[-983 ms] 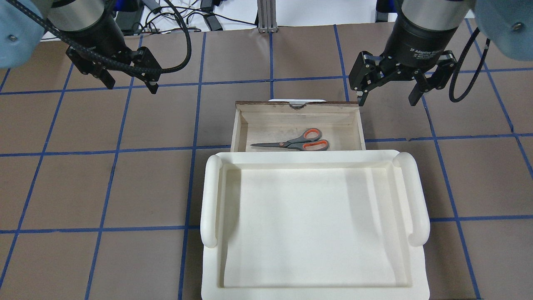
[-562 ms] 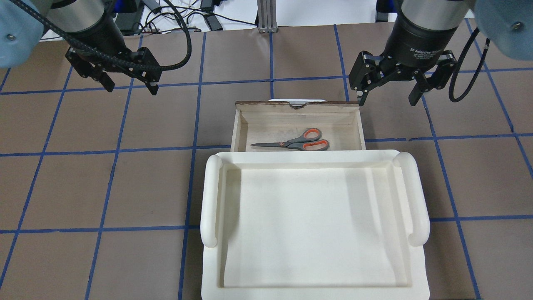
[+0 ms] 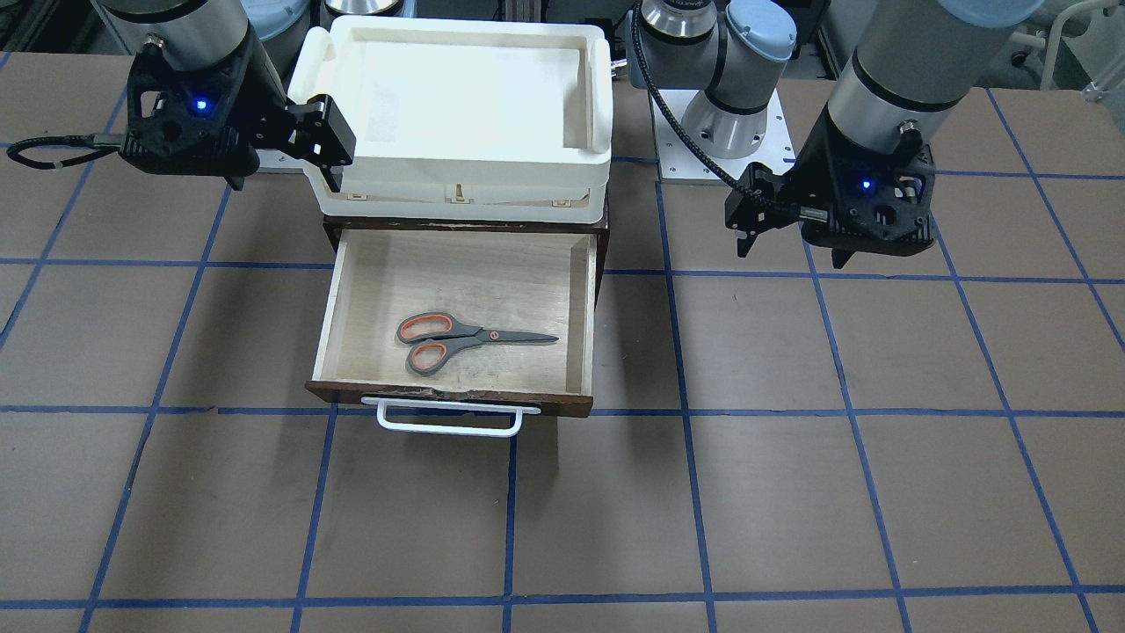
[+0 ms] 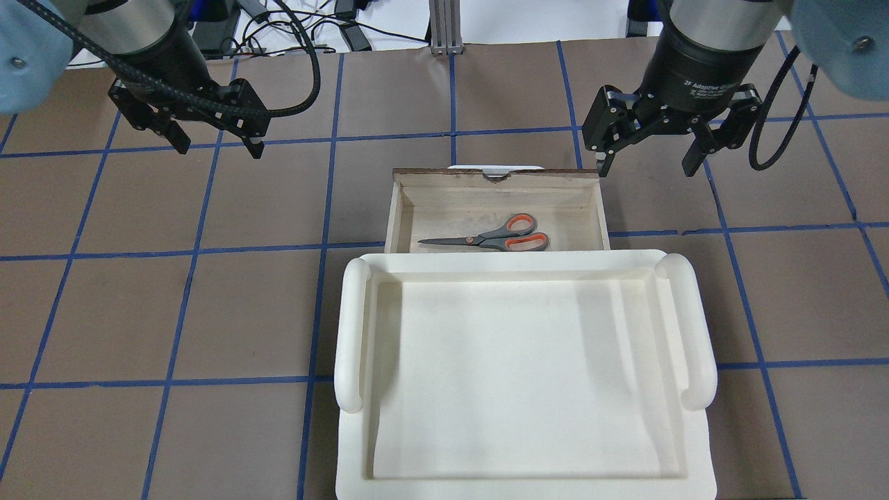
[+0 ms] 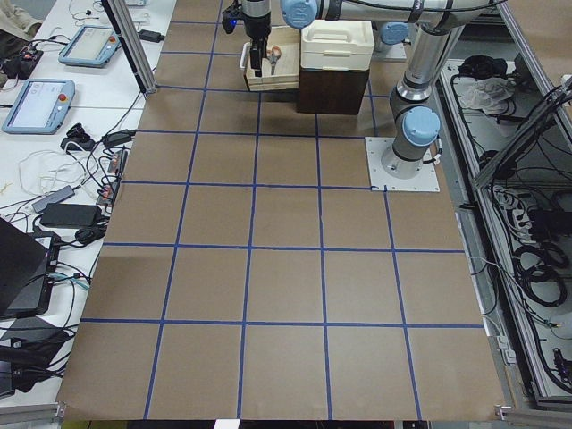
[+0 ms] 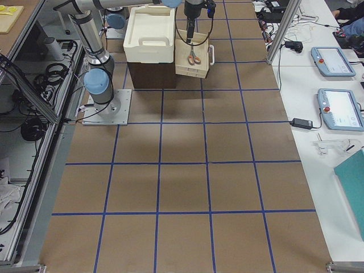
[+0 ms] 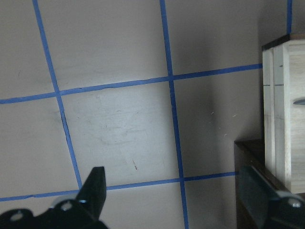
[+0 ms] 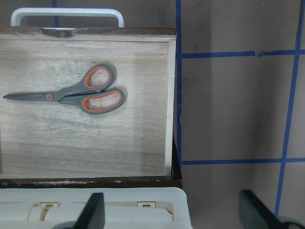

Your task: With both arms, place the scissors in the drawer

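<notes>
The scissors (image 3: 470, 338) lie flat inside the open drawer (image 3: 492, 277); the left gripper (image 4: 219, 142) and right gripper (image 4: 646, 163) hang well apart on either side of it, fingers spread wide, both empty.

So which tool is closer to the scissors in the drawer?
Right. The right tool hovers near the front corner of the drawer, on the handle side of the scissors; the left tool hangs farther out over the table, on the blade side.

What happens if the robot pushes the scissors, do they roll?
Probably no rolling: the scissors lie flat, so they'd likely slide over the smooth wood floor of the drawer. They look stiff and small, so probably light.
</notes>
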Robot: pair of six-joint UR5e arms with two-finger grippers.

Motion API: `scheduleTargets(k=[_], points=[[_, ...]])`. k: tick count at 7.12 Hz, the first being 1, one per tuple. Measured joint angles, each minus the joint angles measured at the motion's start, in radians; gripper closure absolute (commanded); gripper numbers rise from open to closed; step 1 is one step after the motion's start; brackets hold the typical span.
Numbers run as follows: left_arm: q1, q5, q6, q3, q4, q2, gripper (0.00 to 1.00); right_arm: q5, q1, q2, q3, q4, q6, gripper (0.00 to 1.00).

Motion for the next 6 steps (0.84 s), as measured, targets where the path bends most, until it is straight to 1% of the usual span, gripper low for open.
scheduleTargets(k=[3,6], points=[[0.001,-0.001,-0.08,-0.009,-0.021,0.0,0.0,-0.002,0.0,0.0,0.0,0.002,0.0,0.0],[-0.001,0.007,-0.086,-0.011,-0.017,0.009,0.0,-0.003,0.0,-0.001,0.001,0.001,0.0,0.0]])
